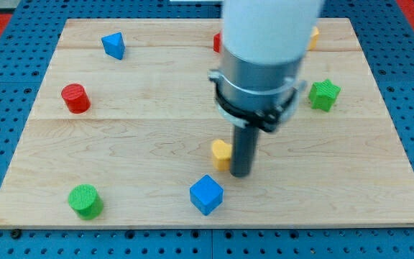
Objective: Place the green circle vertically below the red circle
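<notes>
The green circle [85, 200] stands near the board's bottom left corner. The red circle [75, 98] stands at the left side, above the green circle and a little to its left. My tip [241, 174] rests on the board near the middle, far to the right of both circles. It sits right beside a yellow block [221, 152], whose right part the rod hides.
A blue cube [206, 194] lies just below and left of my tip. A blue triangle [113, 45] is at the top left. A green star [324, 94] is at the right. A red block [217, 42] and a yellow block [313, 37] peek out behind the arm at the top.
</notes>
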`<state>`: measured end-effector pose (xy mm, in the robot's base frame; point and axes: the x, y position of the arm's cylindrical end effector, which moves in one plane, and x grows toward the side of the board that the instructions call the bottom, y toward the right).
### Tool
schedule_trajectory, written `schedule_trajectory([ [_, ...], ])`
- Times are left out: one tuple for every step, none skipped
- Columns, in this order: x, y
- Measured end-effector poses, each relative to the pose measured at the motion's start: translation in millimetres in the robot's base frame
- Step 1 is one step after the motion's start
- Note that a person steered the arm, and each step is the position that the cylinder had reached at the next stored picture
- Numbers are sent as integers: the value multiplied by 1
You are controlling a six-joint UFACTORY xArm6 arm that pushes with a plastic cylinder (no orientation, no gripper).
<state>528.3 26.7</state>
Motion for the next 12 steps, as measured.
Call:
schedule_trajectory([
  [-9, -51],
  [9, -105],
  [53, -114],
  [82, -57],
  [61, -3],
  [38, 5],
  [34, -30],
  [21, -34],
  [1, -17],
  [1, 83],
  [4, 156],
  [-40, 124],
])
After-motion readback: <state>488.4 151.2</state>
